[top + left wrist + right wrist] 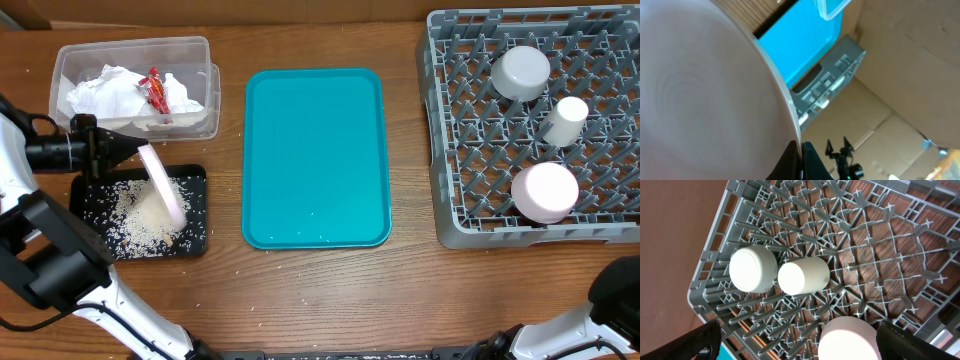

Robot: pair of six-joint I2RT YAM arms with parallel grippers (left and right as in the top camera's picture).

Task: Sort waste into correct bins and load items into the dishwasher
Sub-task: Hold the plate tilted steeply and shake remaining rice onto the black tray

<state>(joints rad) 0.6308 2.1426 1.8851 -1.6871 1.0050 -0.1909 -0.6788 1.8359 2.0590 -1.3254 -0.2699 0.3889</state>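
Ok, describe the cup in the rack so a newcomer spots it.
Find the grey dish rack on the right of the table. Three pieces sit among its pegs; the cup is the middle one. It is the narrowest, a small white cylinder between the grey bowl and white dish.

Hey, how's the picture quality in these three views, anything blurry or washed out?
Overhead: evenly lit and sharp. Left wrist: the large plate fills the left part of the frame, soft and out of focus. Right wrist: the dish rack is crisp, the white cup bright but not washed out, the right gripper's fingers dark and blurred in the bottom corners.
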